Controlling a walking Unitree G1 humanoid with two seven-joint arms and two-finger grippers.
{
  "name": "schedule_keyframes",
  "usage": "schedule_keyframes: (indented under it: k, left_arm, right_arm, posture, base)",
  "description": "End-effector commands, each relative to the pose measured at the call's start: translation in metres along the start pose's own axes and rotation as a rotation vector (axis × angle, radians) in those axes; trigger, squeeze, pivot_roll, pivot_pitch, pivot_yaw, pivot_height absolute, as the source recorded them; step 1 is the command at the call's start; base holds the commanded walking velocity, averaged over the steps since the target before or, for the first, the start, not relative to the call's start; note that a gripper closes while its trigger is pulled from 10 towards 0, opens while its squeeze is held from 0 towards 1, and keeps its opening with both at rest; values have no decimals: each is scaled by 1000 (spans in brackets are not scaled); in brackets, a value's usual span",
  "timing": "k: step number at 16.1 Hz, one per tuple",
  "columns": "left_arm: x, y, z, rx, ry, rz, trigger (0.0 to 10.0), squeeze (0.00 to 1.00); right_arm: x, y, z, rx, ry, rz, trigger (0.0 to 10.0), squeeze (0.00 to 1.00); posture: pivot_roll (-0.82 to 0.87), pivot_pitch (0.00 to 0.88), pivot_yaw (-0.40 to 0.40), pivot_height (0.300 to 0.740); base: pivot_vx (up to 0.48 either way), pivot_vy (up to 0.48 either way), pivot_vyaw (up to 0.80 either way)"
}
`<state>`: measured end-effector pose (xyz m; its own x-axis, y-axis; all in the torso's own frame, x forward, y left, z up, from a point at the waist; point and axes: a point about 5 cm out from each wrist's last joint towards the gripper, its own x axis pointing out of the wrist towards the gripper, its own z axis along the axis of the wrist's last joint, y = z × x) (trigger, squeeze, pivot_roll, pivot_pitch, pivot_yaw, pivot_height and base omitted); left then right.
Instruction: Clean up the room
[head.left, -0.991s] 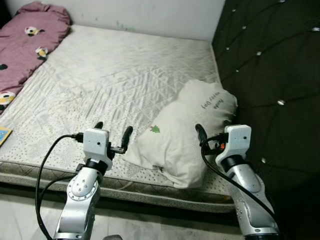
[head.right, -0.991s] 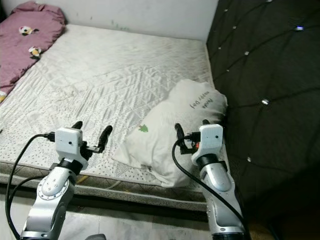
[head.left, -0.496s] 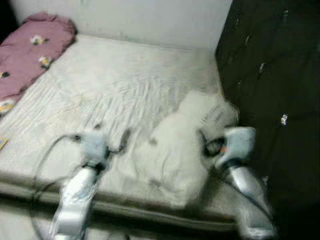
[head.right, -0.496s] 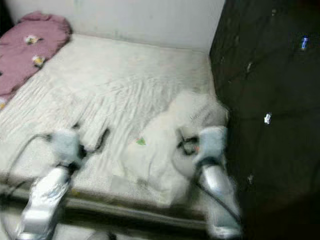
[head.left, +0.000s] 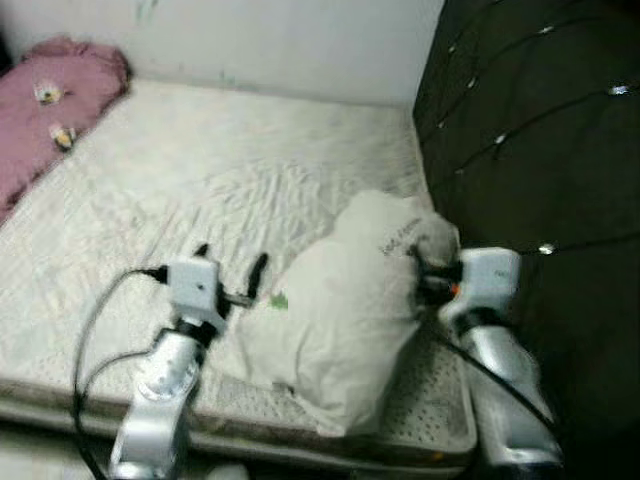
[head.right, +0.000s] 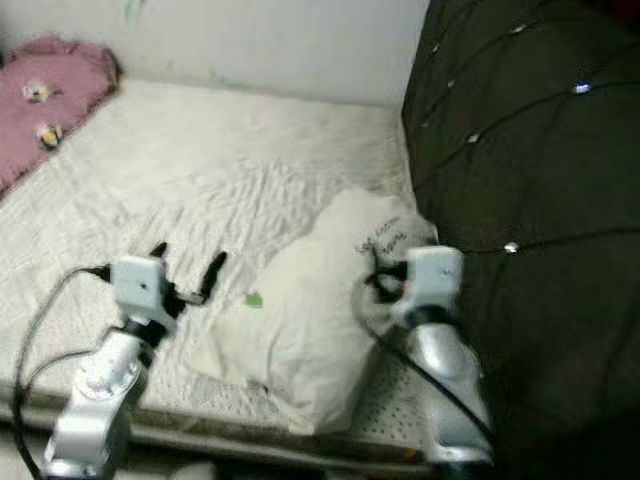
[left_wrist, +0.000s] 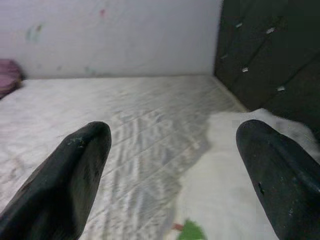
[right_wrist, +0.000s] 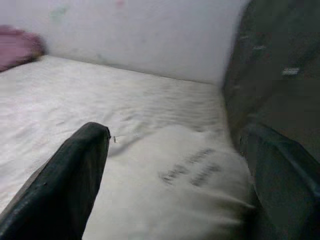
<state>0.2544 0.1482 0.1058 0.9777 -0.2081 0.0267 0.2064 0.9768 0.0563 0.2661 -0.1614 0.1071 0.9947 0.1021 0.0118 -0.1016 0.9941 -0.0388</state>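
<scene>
- The white pillow (head.left: 345, 320) lies on the bed (head.left: 200, 190), near its front edge and close to the dark headboard (head.left: 530, 130).
- Our right tool (head.left: 428, 275) is up against the pillow's far end, fingers spread wide, gripping nothing.
- Our left tool (head.left: 230, 275) hovers just beside its near edge, also wide open and empty.
- We judge we're closing in for a two-sided grasp; next, both tools must pinch the pillow.

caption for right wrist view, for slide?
Right end effector open over the white pillow on the mattress, beside the dark headboard.
</scene>
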Motion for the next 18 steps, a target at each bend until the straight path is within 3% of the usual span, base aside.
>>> schedule_keyframes:
  k: [1, 3, 9, 11, 18]
  left_arm:
    - [6, 0, 9, 15, -22, 1, 10000, 0]
    - [6, 2, 13, 20, -32, 37, 10000, 0]
    - [-24, 13, -7, -7, 82, 168, 10000, 0]
    - [-24, 13, -6, -3, 82, 166, 10000, 0]
    - [-19, 11, -3, 8, 68, 148, 10000, 0]
  right_arm:
    - [2, -2, 4, 7, -7, -8, 10000, 0]
    - [2, 1, 2, 4, 0, -2, 10000, 0]
    - [-8, -5, 0, 18, 15, -45, 10000, 0]
    - [-10, -5, -2, 31, 28, -45, 10000, 0]
    - [-10, -5, -2, 32, 28, -48, 10000, 0]
  posture:
    - [2, 70, -68, 740]
    - [13, 85, -74, 740]
    - [-7, 100, -57, 740]
    - [-6, 99, -56, 735]
    - [-4, 90, -55, 655]
  base:
    - [0, 0, 0]
    - [0, 0, 0]
    - [0, 0, 0]
    - [0, 0, 0]
    - [0, 0, 0]
